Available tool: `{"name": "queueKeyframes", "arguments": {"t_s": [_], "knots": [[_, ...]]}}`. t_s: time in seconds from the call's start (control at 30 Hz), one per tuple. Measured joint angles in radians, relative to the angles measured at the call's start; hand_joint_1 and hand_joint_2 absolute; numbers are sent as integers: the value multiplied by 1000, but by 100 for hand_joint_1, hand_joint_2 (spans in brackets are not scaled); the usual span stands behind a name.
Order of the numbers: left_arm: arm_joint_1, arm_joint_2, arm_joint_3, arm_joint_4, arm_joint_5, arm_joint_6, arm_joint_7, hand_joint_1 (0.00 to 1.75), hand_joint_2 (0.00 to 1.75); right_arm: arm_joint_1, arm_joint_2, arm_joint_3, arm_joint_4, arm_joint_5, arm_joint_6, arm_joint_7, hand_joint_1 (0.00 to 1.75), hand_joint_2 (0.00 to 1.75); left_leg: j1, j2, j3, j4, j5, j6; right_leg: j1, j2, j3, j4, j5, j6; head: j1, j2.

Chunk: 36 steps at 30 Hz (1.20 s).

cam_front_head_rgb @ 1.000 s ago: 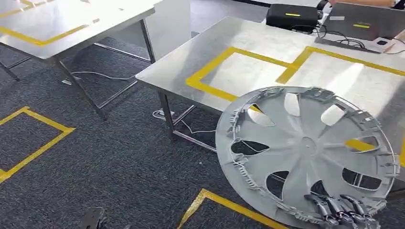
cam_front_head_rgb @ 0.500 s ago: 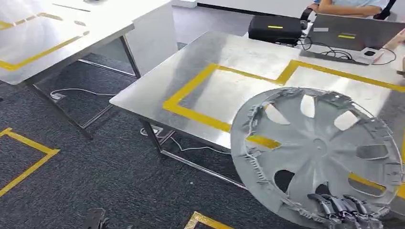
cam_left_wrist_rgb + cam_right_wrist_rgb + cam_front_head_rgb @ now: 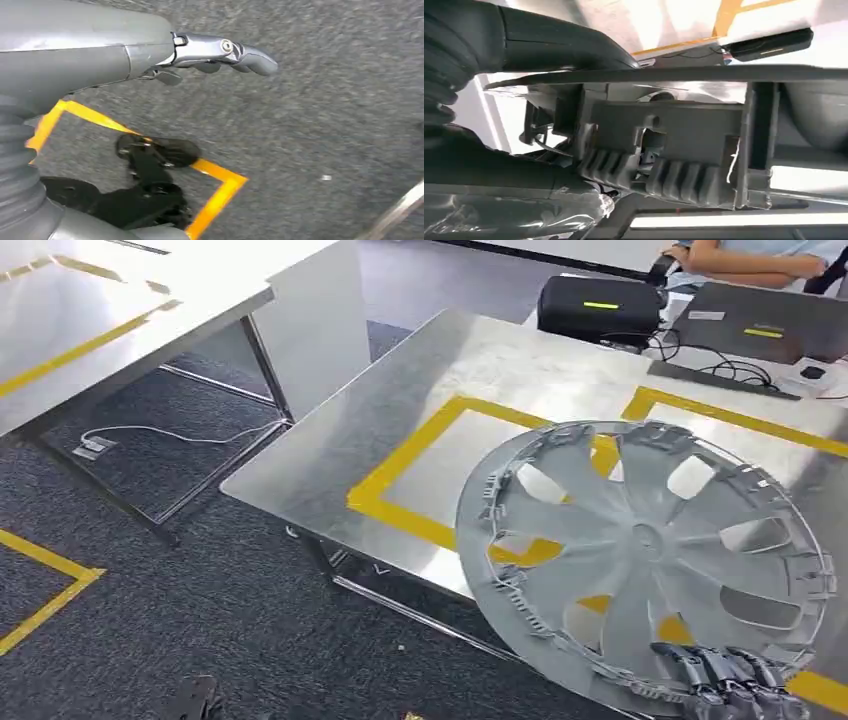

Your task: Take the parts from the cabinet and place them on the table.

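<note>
Head view first: the largest thing before me is the bare, shiny steel desk (image 3: 400, 440), marked with yellow tape rectangles (image 3: 400, 515); I judge those outlines are the target zones, which is why I carry the part toward them. Over its near edge I hold the big round grey plastic wheel cover with curved spokes (image 3: 640, 560), tilted up on its rim and not yet resting on the desk. I judge that gripping it at the low edge keeps its wide face clear of my body and lets me lay it flat. My right hand (image 3: 725, 685) is clamped on that lower rim, dark fingers hooked over the edge; the right wrist view shows the cover's ribbed clips (image 3: 659, 175) pressed close against the hand. A black box with a yellow stripe (image 3: 600, 305) sits at the desk's far end, well apart. My left hand (image 3: 220, 52) hangs over dark carpet, holding nothing, fingers loosely extended.
</note>
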Motion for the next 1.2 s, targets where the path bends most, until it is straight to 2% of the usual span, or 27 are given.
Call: {"name": "queueKeyframes", "arguments": {"t_s": [0.03, 0.07, 0.1, 0.13, 0.2, 0.27, 0.3, 0.33, 0.4, 0.43, 0.47, 0.5, 0.57, 0.6, 0.63, 0.67, 0.7, 0.77, 0.8, 0.83, 0.9, 0.97, 1.0, 1.07, 1.1, 1.13, 1.2], "knots": [[0, 0, 0, 0, 0, 0, 0, 0, 175, 0, 0, 0, 1, 0, 0, 2, 175, 175, 0, 5, 28, -2, -19, -2, 0, -7, 2, -64, 58, -5, 2, 0], [1, 0, 1, 0, 0, 0, 1, 0, 175, 0, 0, 0, 2, 0, 0, 3, 175, 175, -1, 12, 46, -3, -39, -6, 2, -32, 4, -131, 152, -11, 5, 0], [4, 1, 3, 0, 0, 1, 3, 0, 175, 0, 0, 0, 2, 0, 0, 3, 175, 175, -8, 18, 56, -3, -56, -10, 8, -94, -6, -187, 275, -20, 13, 0], [6, 2, 5, 0, -1, 1, 4, 0, 175, -6, 0, 0, 5, 0, 0, 3, 175, 175, -17, 23, 75, 8, -75, -14, 8, -115, -18, -192, 294, -23, 21, 0], [4, 3, 6, 0, 0, 2, 5, 0, 175, -6, 0, 4, 5, 0, 0, 9, 175, 175, -15, 43, 99, -7, -88, -28, 8, -65, -5, -183, 288, -32, 8, 0], [-9, 2, 6, 0, 0, 2, 5, 0, 175, -4, 0, 6, 5, 1, 0, 16, 175, 175, -11, 38, 90, 16, -78, -38, 3, -37, 3, -188, 286, -41, 11, 0], [-14, 2, 6, 0, 0, 2, 5, 0, 175, -4, 0, 6, 5, 1, 0, 18, 175, 175, -11, 12, 54, 79, -72, -39, 4, -29, 8, -192, 283, -46, 6, 0], [-16, 2, 6, 0, -1, 2, 5, 0, 175, -6, 0, 8, 5, 1, 0, 19, 175, 175, -12, 0, 6, 155, -92, -40, 3, -18, 13, -197, 281, -50, 6, 0], [-11, 1, 8, 0, -1, 2, 5, 0, 175, -8, 0, 9, 5, 0, 0, 19, 175, 175, -12, -7, -95, 289, -178, -42, 3, 11, 22, -204, 276, -56, 2, 0], [-8, 1, 8, 0, -1, 2, 5, 0, 175, -8, 0, 9, 5, -1, 0, 20, 175, 175, -13, -8, -134, 319, -209, -43, 3, 26, 26, -204, 272, -58, 2, 0], [-8, 1, 8, 0, -1, 2, 5, 0, 175, -8, 0, 8, 6, -1, 0, 23, 175, 175, -13, -9, -155, 314, -204, -42, 3, 41, 31, -204, 269, -59, 2, 0], [-8, 1, 9, 0, -1, 3, 5, 0, 175, -6, 0, 8, 8, -1, 0, 27, 175, 175, -13, -11, -160, 278, -162, -39, 3, 56, 37, -204, 267, -58, 3, 0], [-9, 2, 10, 0, -1, 3, 5, 0, 175, -6, 0, 8, 9, -2, 0, 34, 175, 175, -15, -26, -134, 140, -24, -28, 3, 83, 43, -205, 264, -57, 2, 0], [-9, 3, 11, 0, -1, 3, 5, 0, 175, -6, 0, 8, 10, -1, 0, 36, 175, 175, -16, -53, -117, 68, 34, -21, 1, 96, 42, -205, 264, -55, 2, 0], [-10, 7, 13, 0, -1, 3, 5, 0, 175, -5, 0, 9, 11, -1, 0, 41, 175, 175, -17, -78, -124, 60, 26, -17, 1, 105, 42, -204, 267, -48, 4, 0], [-11, 7, 13, 0, -1, 4, 5, 0, 175, -4, 0, 11, 13, -1, 0, 47, 175, 175, -20, -81, -124, 51, 2, -19, -2, 114, 38, -206, 270, -42, 2, 0], [-10, 6, 13, 0, -1, 4, 5, 0, 175, -2, -1, 15, 13, 0, 0, 55, 175, 175, -23, -78, -122, 50, 33, -13, -3, 121, 37, -210, 270, -32, 3, 0], [-11, 6, 14, 0, -1, 4, 5, 0, 175, 3, -1, 18, 13, 0, 0, 60, 175, 175, -17, -65, -116, 43, 48, -2, 1, 135, 40, -219, 275, -18, 4, 0], [-16, 0, 14, 0, -2, 4, 5, 0, 175, 7, -1, 19, 13, 0, 0, 69, 175, 175, -6, -52, -111, 33, 56, 2, 2, 127, 34, -218, 271, -17, -5, 0], [-19, 3, 16, 0, -4, 4, 5, 0, 175, 8, -3, 23, 15, -1, 0, 91, 175, 175, -8, -51, -108, 30, 59, 5, 10, 72, 29, -195, 248, -11, 6, 0], [-15, 1, 22, 0, -14, 3, 5, 0, 175, -3, -25, 49, 33, -1, 3, 183, 175, 175, -9, -34, -105, 29, 59, 6, 3, 11, -28, -58, 170, 2, 16, 0], [-11, 2, 30, 0, -18, 2, 5, 0, 175, -17, -82, 91, 64, -8, 25, 376, 175, 175, -8, -16, -104, 30, 57, 7, -3, -3, -79, 63, 126, 12, 16, 0], [-10, 4, 32, 0, -21, 0, 5, 0, 175, -26, -133, 128, 84, -23, 54, 512, 175, 175, -7, -11, -103, 30, 56, 6, -8, -5, -72, 57, 138, 16, 16, 0], [-13, 4, 35, 0, -24, -5, 5, 0, 175, -45, -235, 194, 117, -72, 95, 675, 175, 175, -5, -8, -98, 30, 53, 2, -14, -8, 11, -73, 202, 21, 17, 0], [-15, 3, 37, 0, -26, -7, 5, 0, 175, -51, -273, 216, 130, -92, 109, 718, 175, 175, -4, -8, -93, 30, 50, -2, -17, -14, 75, -174, 236, 23, 18, 0], [-16, 4, 40, 0, -26, -8, 5, 0, 175, -57, -307, 229, 140, -98, 116, 736, 175, 175, -5, -8, -90, 30, 48, -7, -16, -20, 106, -226, 215, 22, 20, 0], [-14, 5, 42, 0, -29, -8, 5, 0, 175, -70, -355, 252, 156, -104, 120, 744, 175, 175, -13, -10, -90, 30, 46, -18, -13, -10, 114, -229, 222, 5, 16, 0]]}}
